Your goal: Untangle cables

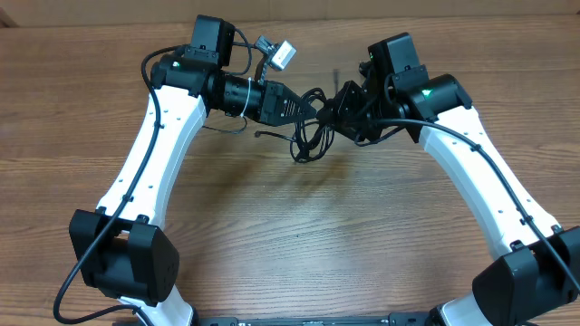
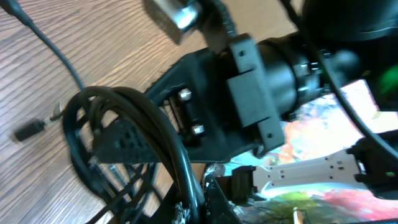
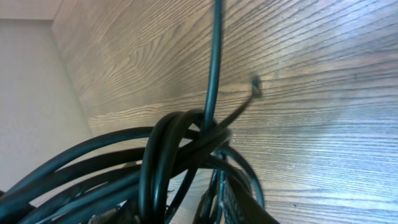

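The cables form a bunch of thin black loops hanging between the two grippers at the far middle of the table. My left gripper is shut on one black strand; in the left wrist view its fingertips pinch that strand below the loops. My right gripper presses into the bunch from the right. In the right wrist view the loops crowd its jaws and only one finger shows. A silvery-white camera is mounted on the left wrist. A small black plug hangs in the air from the bunch.
The wooden table stretches toward me between the two white arms. Their black bases sit at the near left and near right. A loose cable end hangs left of the bunch, and another tip sticks out in the air above the wood.
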Robot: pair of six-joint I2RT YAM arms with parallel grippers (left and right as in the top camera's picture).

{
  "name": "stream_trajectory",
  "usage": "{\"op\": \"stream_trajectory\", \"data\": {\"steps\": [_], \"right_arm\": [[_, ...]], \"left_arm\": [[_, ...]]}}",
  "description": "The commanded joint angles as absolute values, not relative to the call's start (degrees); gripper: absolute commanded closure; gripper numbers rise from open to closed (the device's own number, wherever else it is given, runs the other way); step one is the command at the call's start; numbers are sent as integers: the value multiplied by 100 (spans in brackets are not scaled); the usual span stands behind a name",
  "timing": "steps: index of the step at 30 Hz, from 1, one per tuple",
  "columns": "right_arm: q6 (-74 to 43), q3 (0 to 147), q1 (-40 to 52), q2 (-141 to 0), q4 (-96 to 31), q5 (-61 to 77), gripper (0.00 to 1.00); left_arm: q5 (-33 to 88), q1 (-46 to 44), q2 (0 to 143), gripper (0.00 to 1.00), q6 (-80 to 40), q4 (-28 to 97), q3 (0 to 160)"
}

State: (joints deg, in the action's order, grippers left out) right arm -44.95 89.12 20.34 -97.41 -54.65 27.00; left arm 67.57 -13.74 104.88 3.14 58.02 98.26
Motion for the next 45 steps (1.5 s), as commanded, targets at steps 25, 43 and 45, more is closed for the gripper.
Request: {"op": "stream_trajectory", "data": {"steps": [25,43,45], "right_arm": [[-3271,8901,819,-8855,-6416,2467,96],[-1107,8895,-600,-8766,-7590,3059,47],[-548,8895,-563,-8748,-7583,3909,36]], "left_arm": [[3680,-1275,10427,96,-794,6593,9911],[5068,-1208,10335,96,1240,6849,9929],[5614,-1164,10309,96,1420,6836,9929]]}}
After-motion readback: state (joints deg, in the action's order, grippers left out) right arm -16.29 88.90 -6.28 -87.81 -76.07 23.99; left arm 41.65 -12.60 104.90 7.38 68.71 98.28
